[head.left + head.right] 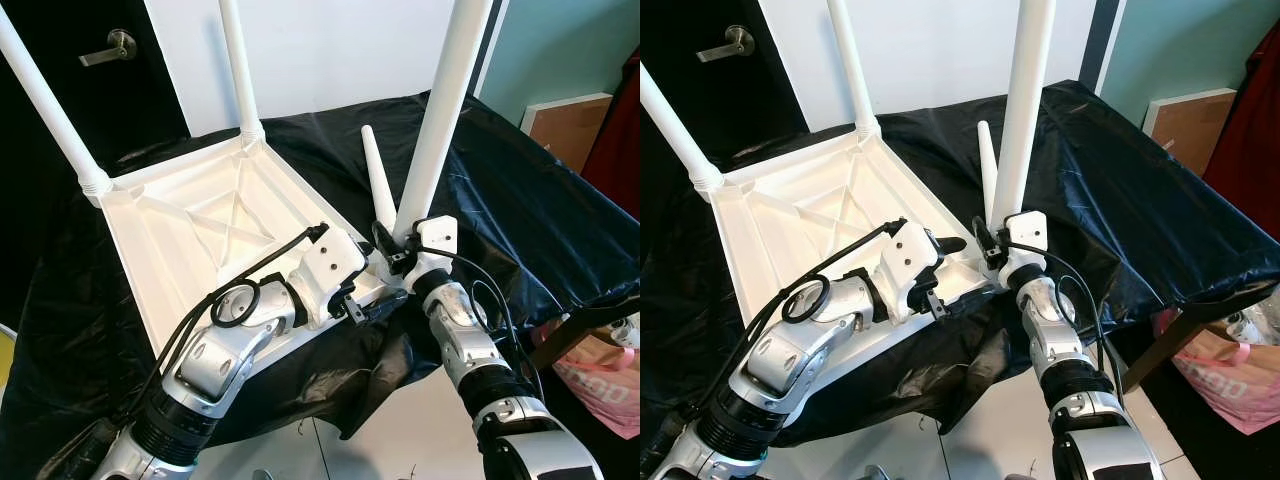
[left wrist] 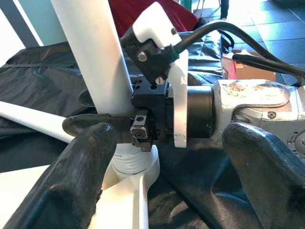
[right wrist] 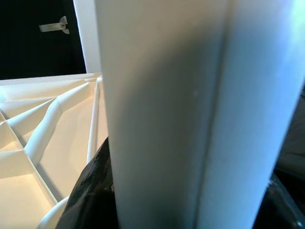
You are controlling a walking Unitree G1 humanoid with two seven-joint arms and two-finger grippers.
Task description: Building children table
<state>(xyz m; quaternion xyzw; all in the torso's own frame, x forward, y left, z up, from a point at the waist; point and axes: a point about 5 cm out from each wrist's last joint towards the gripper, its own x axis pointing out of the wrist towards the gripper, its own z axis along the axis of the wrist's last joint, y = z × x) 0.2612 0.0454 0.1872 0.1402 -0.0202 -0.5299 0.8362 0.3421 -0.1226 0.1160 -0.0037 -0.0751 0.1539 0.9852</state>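
The white children's table point(image 1: 200, 220) lies upside down on a black cloth point(image 1: 520, 200). Two legs point(image 1: 45, 100) point(image 1: 238, 70) stand screwed into its far corners. A third leg point(image 1: 440, 120) stands upright in the near right corner socket point(image 2: 131, 160). My right gripper point(image 1: 395, 245) is shut on that leg just above the socket. In the right wrist view the leg point(image 3: 190, 114) sits between the black fingers point(image 3: 90, 191). My left gripper point(image 1: 385, 305) is open at the same corner, its fingers point(image 2: 81, 167) spread on either side. A loose fourth leg point(image 1: 376, 175) lies on the cloth behind.
The cloth hangs over the near edge above a tiled floor point(image 1: 400, 430). A pink bag point(image 1: 600, 380) and a dark wooden bar point(image 1: 570, 335) are at the lower right. A brown board point(image 1: 565, 125) leans on the teal wall. A dark door with a handle point(image 1: 110, 45) is behind.
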